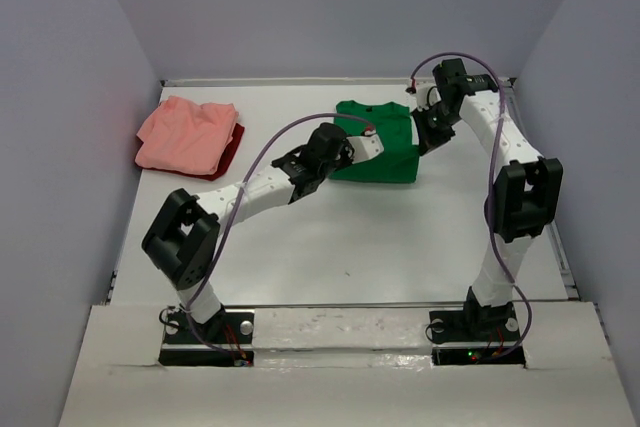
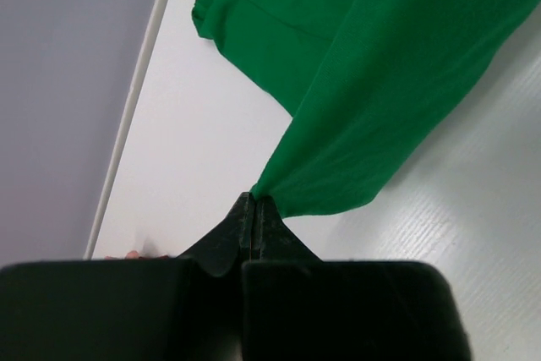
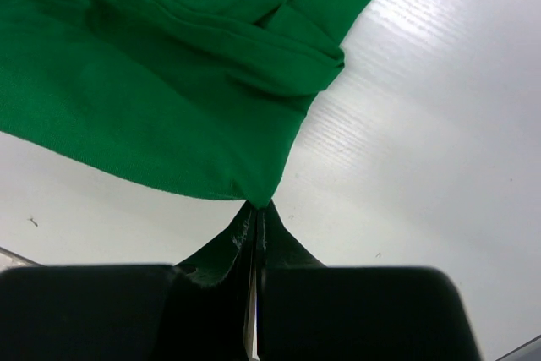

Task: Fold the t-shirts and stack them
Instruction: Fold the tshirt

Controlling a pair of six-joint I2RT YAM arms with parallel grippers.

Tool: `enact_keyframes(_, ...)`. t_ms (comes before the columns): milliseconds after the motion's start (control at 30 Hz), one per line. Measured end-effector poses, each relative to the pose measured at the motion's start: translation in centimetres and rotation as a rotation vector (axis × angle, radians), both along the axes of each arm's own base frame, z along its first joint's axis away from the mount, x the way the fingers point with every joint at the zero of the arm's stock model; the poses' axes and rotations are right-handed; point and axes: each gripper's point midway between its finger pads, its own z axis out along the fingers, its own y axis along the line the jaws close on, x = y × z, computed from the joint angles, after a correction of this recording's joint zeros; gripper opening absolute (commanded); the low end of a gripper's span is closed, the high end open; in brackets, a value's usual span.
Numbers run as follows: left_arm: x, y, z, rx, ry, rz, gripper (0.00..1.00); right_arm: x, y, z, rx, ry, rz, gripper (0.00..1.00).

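Near edge: both arm bases are sitting bolted side by side. A wide stretch of bare white table (image 1: 350,247) is lying open between them and the cloth. Grey walls are closing in on the left, right and back, and a thin raised rim is running along the table's far edge.

The left arm is reaching diagonally forward and to the right, elbow low. The left gripper (image 1: 370,134) is sitting at the green t-shirt's (image 1: 390,159) left side. In the left wrist view the left gripper (image 2: 256,202) is pinching a corner of the green t-shirt (image 2: 380,82), jaws pressed together on it. The cloth is tenting up to that pinch.

The right arm is standing tall, then bending back down and inward. The right gripper (image 1: 418,133) is at the shirt's right edge. In the right wrist view the right gripper (image 3: 256,207) is likewise clamping a green t-shirt (image 3: 169,82) corner, jaws together.

The green t-shirt is lying right of centre, far half, as a roughly square fold squared to the table edges. Its long axis is not clear.

Far left: a salmon-pink t-shirt (image 1: 185,134) is lying folded on dark red cloth (image 1: 233,150), well apart from the green one.
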Motion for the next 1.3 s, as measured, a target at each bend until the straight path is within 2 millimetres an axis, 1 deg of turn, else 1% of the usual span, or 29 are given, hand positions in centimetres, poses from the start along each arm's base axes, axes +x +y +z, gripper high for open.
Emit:
enact_keyframes(100, 0.9, -0.2, 0.5, -0.005, -0.016, 0.014, 0.0, 0.9, 0.0, 0.2, -0.004, -0.009, -0.002, 0.0)
enact_keyframes(300, 2.7, -0.2, 0.7, -0.002, -0.033, 0.043, 0.0, 2.8, 0.2, 0.9, -0.004, -0.038, -0.004, 0.0)
enact_keyframes(400, 3.1, -0.2, 0.9, -0.003, -0.044, 0.054, 0.0, 3.6, 0.3, 1.2, -0.006, -0.051, -0.008, 0.0)
enact_keyframes(567, 4.2, 0.0, 2.0, -0.014, -0.076, 0.079, 0.0, 5.3, 0.4, 1.9, -0.008, -0.088, -0.014, 0.0)
enact_keyframes(700, 5.5, 0.1, 3.0, -0.032, -0.11, 0.103, 0.0, 6.5, 0.5, 2.0, -0.012, -0.108, -0.02, 0.0)
enact_keyframes(833, 6.4, 0.2, 3.1, -0.036, -0.127, 0.123, 0.0, 7.4, 0.5, 2.2, -0.014, -0.126, -0.025, 0.0)
enact_keyframes(1033, 7.5, 0.5, 2.5, -0.025, -0.135, 0.144, 0.0, 8.4, 0.4, 1.7, -0.027, -0.134, -0.032, 0.0)
enact_keyframes(1200, 8.4, 0.3, 2.4, -0.03, -0.149, 0.157, 0.0, 9.3, 0.1, 1.0, -0.047, -0.138, -0.04, 0.0)
enact_keyframes(1300, 9.3, 0.2, 2.5, -0.034, -0.159, 0.171, 0.0, 10.1, 0.0, 0.6, -0.059, -0.148, -0.046, 0.0)
